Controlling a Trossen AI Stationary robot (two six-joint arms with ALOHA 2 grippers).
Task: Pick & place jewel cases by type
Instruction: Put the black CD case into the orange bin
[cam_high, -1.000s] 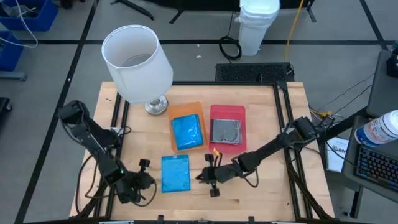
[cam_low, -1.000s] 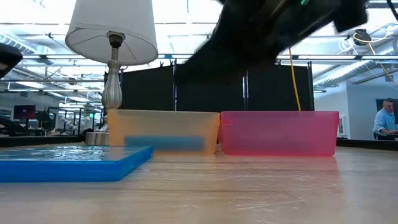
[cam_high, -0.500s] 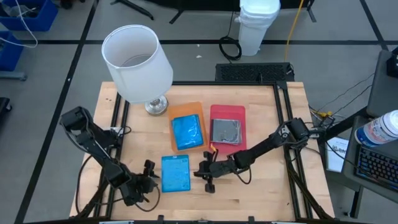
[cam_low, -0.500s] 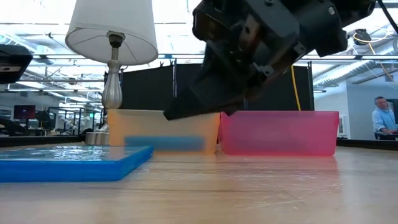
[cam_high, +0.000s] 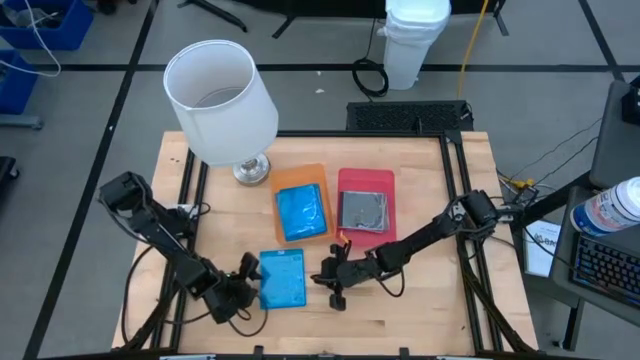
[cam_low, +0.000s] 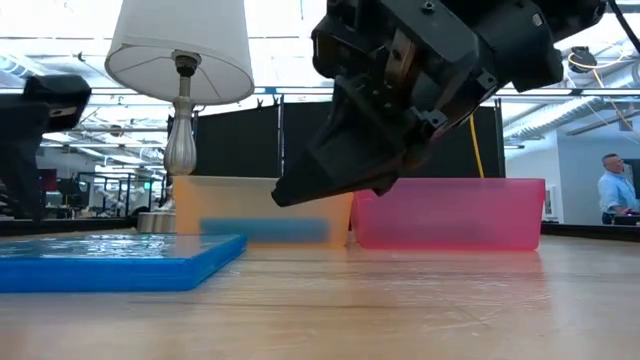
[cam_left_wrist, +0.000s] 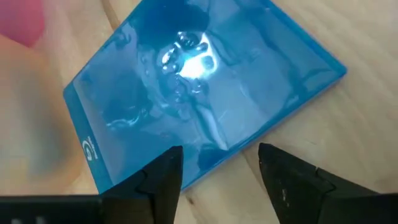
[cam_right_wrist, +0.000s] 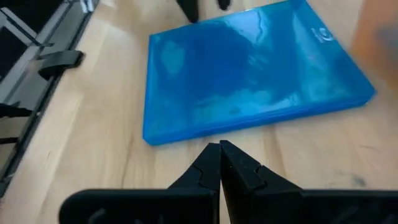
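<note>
A translucent blue jewel case (cam_high: 283, 278) lies flat on the wooden table near its front edge. My left gripper (cam_high: 247, 282) is open at the case's left side. In the left wrist view its two fingers stand apart over the case's (cam_left_wrist: 199, 93) near edge; no touch shows. My right gripper (cam_high: 320, 279) is shut, its tip (cam_right_wrist: 219, 149) just short of the case's (cam_right_wrist: 249, 81) right edge. A second blue case (cam_high: 302, 213) lies in the orange tray (cam_high: 300, 176). A dark grey case (cam_high: 363, 211) lies in the red tray (cam_high: 366, 180).
A lamp with a white shade (cam_high: 220, 100) stands on the table's far left part, its base (cam_high: 251, 170) next to the orange tray. In the low view the two trays (cam_low: 260, 210) (cam_low: 450, 212) stand behind the blue case (cam_low: 110, 262). A person (cam_low: 612, 190) is in the room beyond.
My left gripper has moved toward the table's right edge and down, up to the blue case's left side, rolling as it went. My right gripper has sunk a little and rolled, keeping shut at the case's right side. The case has stayed where it was.
</note>
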